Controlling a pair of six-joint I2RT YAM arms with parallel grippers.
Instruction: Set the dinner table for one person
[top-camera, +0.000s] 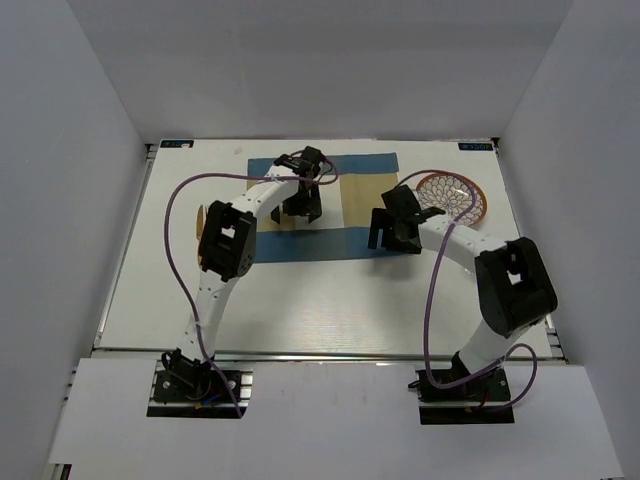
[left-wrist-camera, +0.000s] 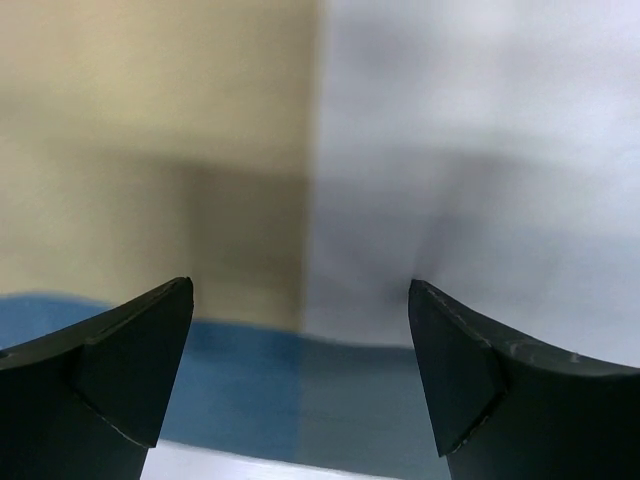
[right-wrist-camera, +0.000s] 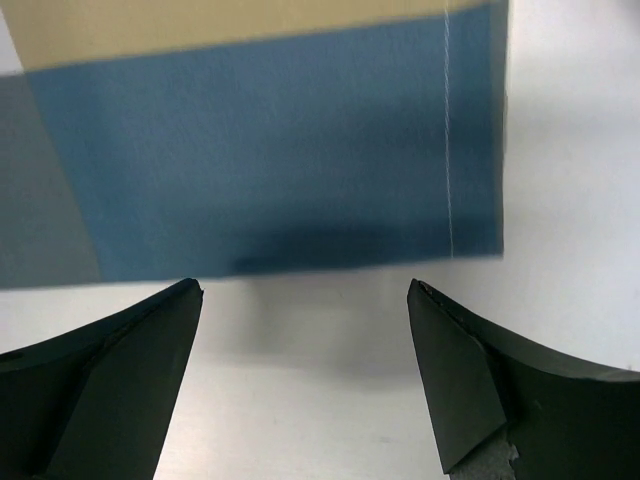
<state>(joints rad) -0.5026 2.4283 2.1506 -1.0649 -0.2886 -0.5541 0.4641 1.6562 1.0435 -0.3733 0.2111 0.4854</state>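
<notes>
The dinner table (top-camera: 300, 300), white with metal rail edges, fills the middle of the top view. Its near edge is partly covered by both arm bases, and walls enclose the other three sides.

A blue-and-tan striped placemat (top-camera: 360, 205) lies flat on the far half of the table, about midway across. Its left-centre part is hidden under the left arm.

A round patterned plate (top-camera: 465, 195) with a brown rim sits on the table right of the placemat, near it. Its near-left edge is covered by the right arm, but the plate does not touch the placemat.

The left claw (top-camera: 302, 208) hangs over the placemat with its jaws spread wide and nothing between them. Its wrist view is badly blurred: tan and blue bands on the left, an unidentifiable pale surface on the right.

The right claw (right-wrist-camera: 305, 290) is likewise wide and empty, above bare table just off the placemat's blue corner.

A small tan object (top-camera: 203, 225) shows beside the left arm's elbow, mostly hidden and unidentifiable.
</notes>
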